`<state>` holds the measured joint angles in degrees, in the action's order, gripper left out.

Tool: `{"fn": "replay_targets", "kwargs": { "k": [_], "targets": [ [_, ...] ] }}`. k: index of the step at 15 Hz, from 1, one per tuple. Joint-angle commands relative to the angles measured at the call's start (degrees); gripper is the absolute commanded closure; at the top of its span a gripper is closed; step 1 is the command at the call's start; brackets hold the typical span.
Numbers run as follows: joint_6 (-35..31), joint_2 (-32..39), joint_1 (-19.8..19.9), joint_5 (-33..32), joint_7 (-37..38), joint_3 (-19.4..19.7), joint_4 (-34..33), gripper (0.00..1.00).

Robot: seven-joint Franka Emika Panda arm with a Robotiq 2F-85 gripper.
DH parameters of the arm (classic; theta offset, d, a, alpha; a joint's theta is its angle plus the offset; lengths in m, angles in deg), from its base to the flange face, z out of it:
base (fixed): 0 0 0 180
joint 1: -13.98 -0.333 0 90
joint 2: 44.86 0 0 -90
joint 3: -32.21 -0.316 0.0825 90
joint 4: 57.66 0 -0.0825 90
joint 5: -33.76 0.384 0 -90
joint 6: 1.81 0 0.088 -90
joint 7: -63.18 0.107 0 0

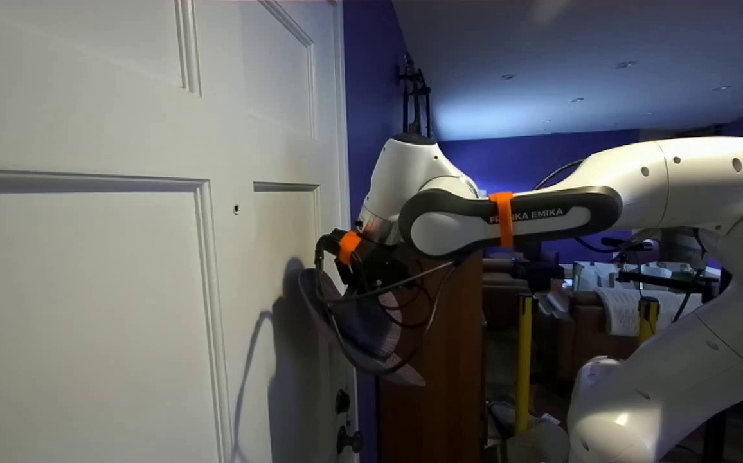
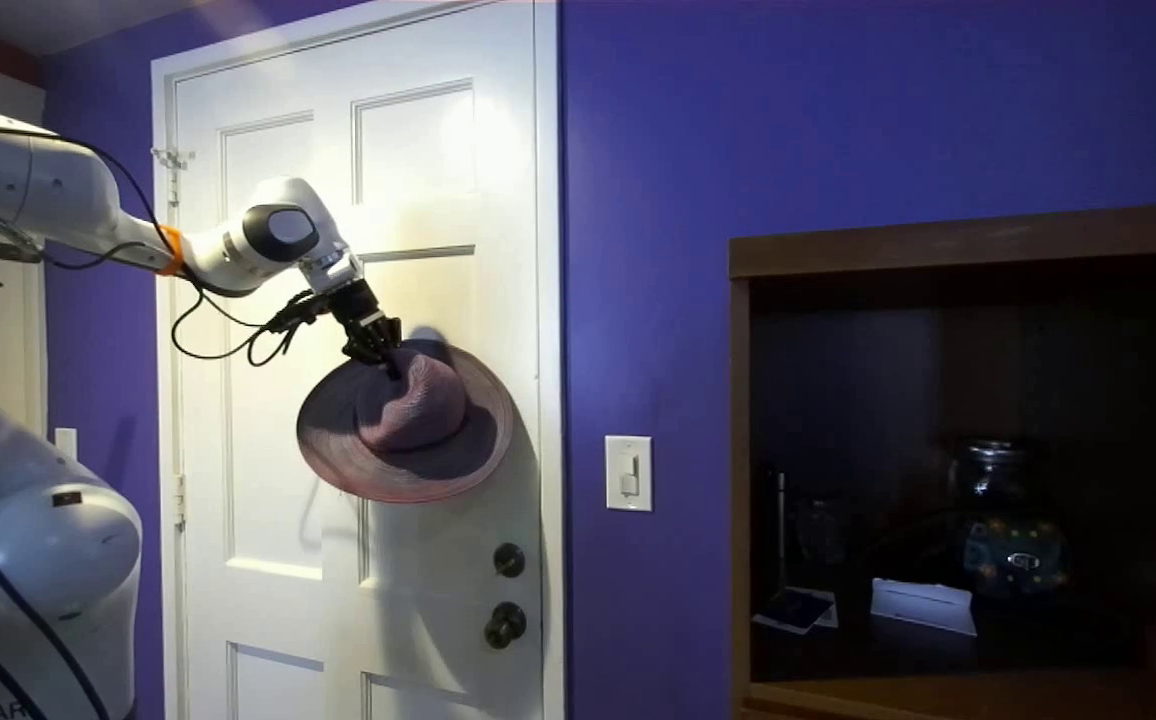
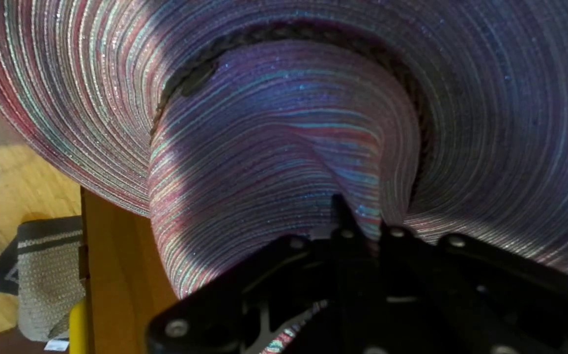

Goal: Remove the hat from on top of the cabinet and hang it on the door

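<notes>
Fingers pinch the hat by a fold of its crown, closed tight on the weave, and hold it in the air just in front of the door, off the cabinet. Gripping it there probably leaves the brim free, so the hollow side can meet whatever it should hang from, which I cannot make out. The crown points up and out into the room, the hollow down and doorward. Being round, the brim gives no clear long axis; its upper edge tilts nearest the door, touching or not I cannot tell.
</notes>
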<state>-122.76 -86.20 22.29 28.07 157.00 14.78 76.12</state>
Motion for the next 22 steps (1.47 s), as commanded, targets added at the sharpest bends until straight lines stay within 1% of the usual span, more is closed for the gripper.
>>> {"fn": "replay_targets", "kwargs": {
  "k": [1, 6, 9, 11, 12, 13, 14, 19, 20, 21, 22],
  "targets": [
    [-5.9, -2.0, -1.9, 1.1, 7.4, -1.5, 4.5, 0.99],
    [-11.7, -1.5, -4.2, 1.4, 15.3, -3.3, 8.0, 0.99],
    [-13.7, -1.3, -5.6, 1.9, 19.2, -4.0, 9.7, 0.99],
    [-14.9, -1.2, -5.7, 1.7, 22.7, -5.0, 10.6, 0.99],
    [-14.2, -0.9, -5.8, 1.6, 24.3, -5.5, 10.6, 0.99],
    [-15.1, -0.7, -6.3, 1.6, 25.0, -5.4, 11.2, 0.99],
    [-12.5, 0.1, -6.2, 0.0, 22.7, -4.6, 9.7, 0.96],
    [-13.2, 0.1, -6.4, 0.0, 24.1, -5.0, 10.3, 0.96],
    [-13.2, 0.1, -6.4, 0.0, 24.1, -5.0, 10.3, 0.99],
    [-13.9, 0.6, -6.7, 0.5, 24.6, -5.3, 10.7, 0.99],
    [-14.0, 0.9, -6.2, 0.4, 26.3, -6.2, 10.6, 0.99]
  ]
}}
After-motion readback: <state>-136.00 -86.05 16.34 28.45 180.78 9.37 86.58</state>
